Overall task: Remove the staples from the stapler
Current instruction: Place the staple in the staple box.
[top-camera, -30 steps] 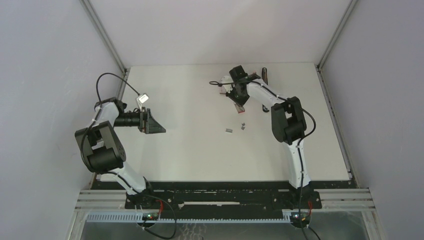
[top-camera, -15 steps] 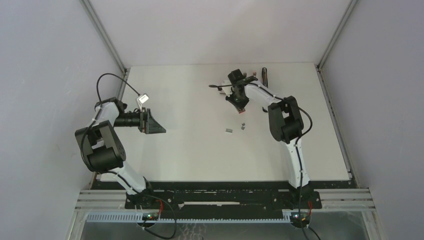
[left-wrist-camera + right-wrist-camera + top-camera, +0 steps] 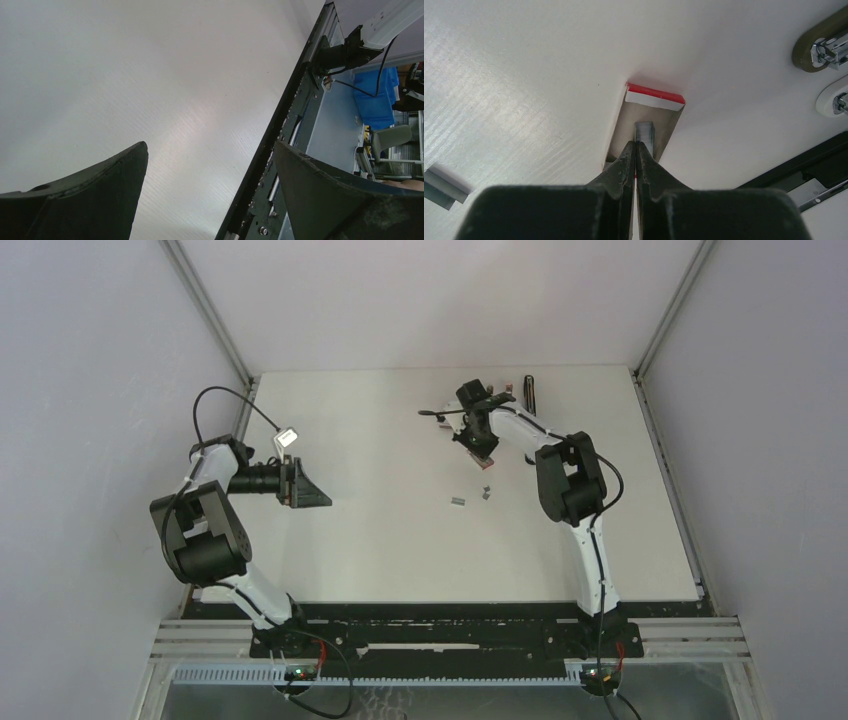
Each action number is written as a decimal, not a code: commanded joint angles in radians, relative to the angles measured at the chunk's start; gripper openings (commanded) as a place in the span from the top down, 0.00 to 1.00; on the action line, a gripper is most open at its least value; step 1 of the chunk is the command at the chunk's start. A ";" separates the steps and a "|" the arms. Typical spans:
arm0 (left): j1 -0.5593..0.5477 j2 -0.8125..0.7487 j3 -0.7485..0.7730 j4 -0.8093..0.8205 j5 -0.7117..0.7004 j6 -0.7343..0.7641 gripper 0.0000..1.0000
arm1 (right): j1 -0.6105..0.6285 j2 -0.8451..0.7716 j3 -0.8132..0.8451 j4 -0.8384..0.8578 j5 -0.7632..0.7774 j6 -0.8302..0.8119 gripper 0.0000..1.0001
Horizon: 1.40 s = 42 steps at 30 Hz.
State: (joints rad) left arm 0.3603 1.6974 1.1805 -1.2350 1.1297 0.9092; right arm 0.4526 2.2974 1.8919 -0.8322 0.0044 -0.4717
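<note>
My right gripper [image 3: 482, 443] is at the far middle of the table. In the right wrist view its jaws [image 3: 635, 146] are pressed together inside a small pinkish box [image 3: 626, 125] with a red far end. A silvery strip of staples [image 3: 644, 133] lies inside the box, just past the fingertips. Two more staple strips [image 3: 459, 502] [image 3: 487, 491] lie loose on the table nearer to me; one also shows in the right wrist view [image 3: 441, 186]. The dark stapler [image 3: 529, 392] lies at the back edge. My left gripper [image 3: 305, 487] is open and empty at the left.
An olive and chrome part [image 3: 824, 44] shows at the right edge of the right wrist view. A black cable loop [image 3: 432, 412] lies left of the right gripper. The left wrist view shows bare table and its front rail [image 3: 280, 130].
My right gripper went a little lower and closed inside the box. The left arm has not moved.
</note>
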 commanded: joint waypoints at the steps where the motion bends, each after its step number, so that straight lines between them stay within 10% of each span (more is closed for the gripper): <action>1: 0.007 -0.001 0.061 -0.013 0.036 0.028 0.00 | 0.010 -0.029 0.023 0.034 -0.001 0.006 1.00; 42: 0.006 0.005 0.065 -0.020 0.035 0.036 0.00 | -0.031 -0.316 -0.356 0.171 -0.238 -0.810 1.00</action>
State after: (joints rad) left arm 0.3607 1.7004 1.1805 -1.2438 1.1297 0.9108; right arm 0.4309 2.0354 1.5513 -0.7074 -0.2165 -1.1469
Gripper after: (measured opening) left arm 0.996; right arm 0.000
